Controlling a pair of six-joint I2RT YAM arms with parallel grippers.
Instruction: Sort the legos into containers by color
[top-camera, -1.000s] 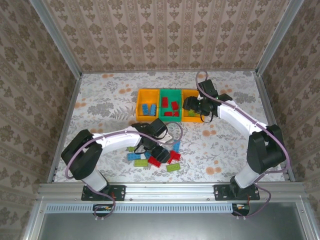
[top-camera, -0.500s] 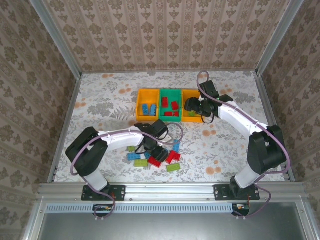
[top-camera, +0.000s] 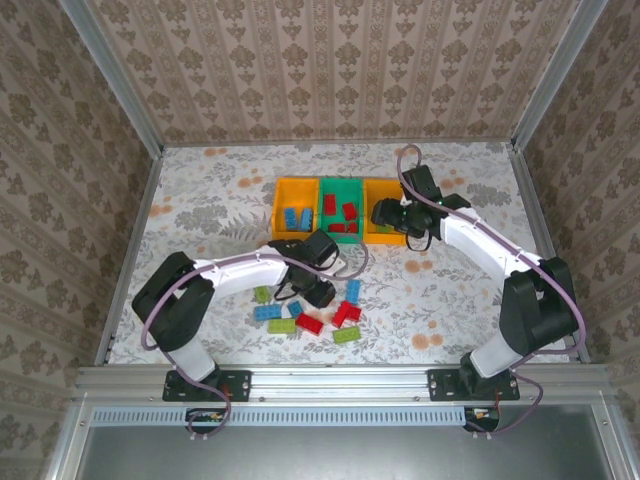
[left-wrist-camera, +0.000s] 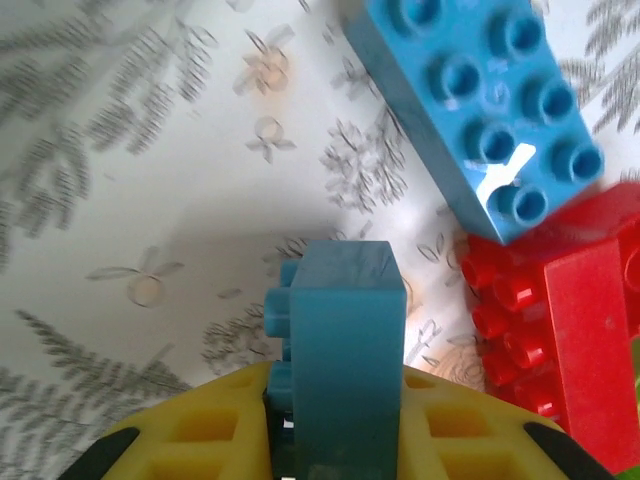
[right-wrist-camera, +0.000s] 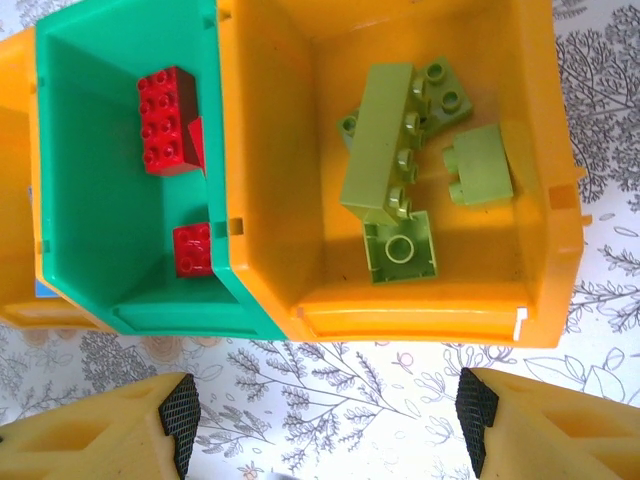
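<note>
My left gripper (top-camera: 317, 291) is shut on a blue lego (left-wrist-camera: 345, 350), held on edge between the yellow fingers (left-wrist-camera: 190, 440) just above the table. Beside it lie another blue lego (left-wrist-camera: 480, 110) and red legos (left-wrist-camera: 560, 330). Loose red, blue and light green legos (top-camera: 346, 313) sit near the front of the table. My right gripper (right-wrist-camera: 325, 425) is open and empty, just in front of the right orange container (right-wrist-camera: 270, 150), which holds light green legos (right-wrist-camera: 385, 150). The green container (right-wrist-camera: 90, 220) holds red legos (right-wrist-camera: 165, 120). The left orange container (top-camera: 280, 195) holds blue legos (top-camera: 293, 217).
The three containers stand in a row at the middle back of the flower-patterned table (top-camera: 210, 200). Metal frame rails (top-camera: 130, 260) and patterned walls close the table in on three sides. Both arms reach inward toward the middle.
My left gripper has drawn slightly toward the containers and shut on the blue lego. The right gripper has hardly moved by the right orange container.
</note>
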